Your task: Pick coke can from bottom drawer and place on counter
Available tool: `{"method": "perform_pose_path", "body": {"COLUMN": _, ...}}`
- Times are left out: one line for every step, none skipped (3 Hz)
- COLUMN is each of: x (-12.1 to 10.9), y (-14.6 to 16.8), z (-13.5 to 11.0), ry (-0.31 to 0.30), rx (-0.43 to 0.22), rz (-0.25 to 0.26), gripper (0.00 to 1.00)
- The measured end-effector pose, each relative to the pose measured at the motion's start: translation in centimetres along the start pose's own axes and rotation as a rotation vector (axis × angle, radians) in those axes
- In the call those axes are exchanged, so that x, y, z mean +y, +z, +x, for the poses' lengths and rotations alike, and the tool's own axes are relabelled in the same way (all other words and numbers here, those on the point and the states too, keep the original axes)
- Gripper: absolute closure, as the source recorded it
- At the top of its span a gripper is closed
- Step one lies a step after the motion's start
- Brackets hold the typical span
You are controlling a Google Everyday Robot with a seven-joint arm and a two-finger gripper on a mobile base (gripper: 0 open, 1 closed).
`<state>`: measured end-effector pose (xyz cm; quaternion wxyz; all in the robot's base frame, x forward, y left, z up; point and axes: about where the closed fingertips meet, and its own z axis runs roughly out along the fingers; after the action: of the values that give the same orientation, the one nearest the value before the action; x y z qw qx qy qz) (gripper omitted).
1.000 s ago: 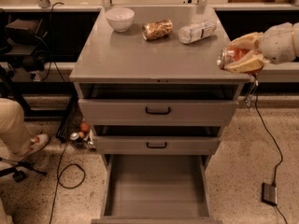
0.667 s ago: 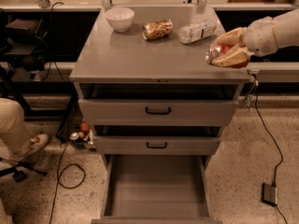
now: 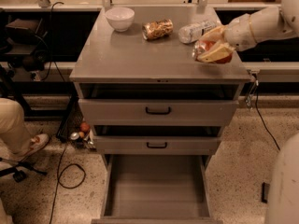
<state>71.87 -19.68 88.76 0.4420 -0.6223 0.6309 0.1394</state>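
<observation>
placing step: the pincer [image 3: 211,48] is clamped on the coke can [image 3: 226,58], held tilted low over the right end of the surface [image 3: 140,55], bottom drawer [image 3: 156,185] open below; next it likely calls for lowering, then letting the can go

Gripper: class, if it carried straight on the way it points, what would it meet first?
Probably the bare counter: the gripper, shut on the coke can, points picture-left and slightly down over it. The bottle lies further back, though depth is unclear.
</observation>
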Motion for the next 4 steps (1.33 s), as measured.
{"method": "perform_pose_path", "body": {"x": -1.0, "y": 2.4, "z": -0.4, "ry": 0.007, "rx": -0.029, "rz": -0.014, "gripper": 1.0}}
{"method": "perform_pose_path", "body": {"x": -1.4, "y": 4.4, "z": -0.6, "ry": 0.013, "rx": -0.049, "rz": -0.039, "gripper": 0.72}}
{"method": "perform_pose_path", "body": {"x": -1.6, "y": 5.8, "z": -0.5, "ry": 0.023, "rx": -0.071, "rz": -0.054, "gripper": 0.41}}
{"method": "perform_pose_path", "body": {"x": -1.9, "y": 6.1, "z": -0.5, "ry": 0.03, "rx": -0.098, "rz": -0.047, "gripper": 0.1}}
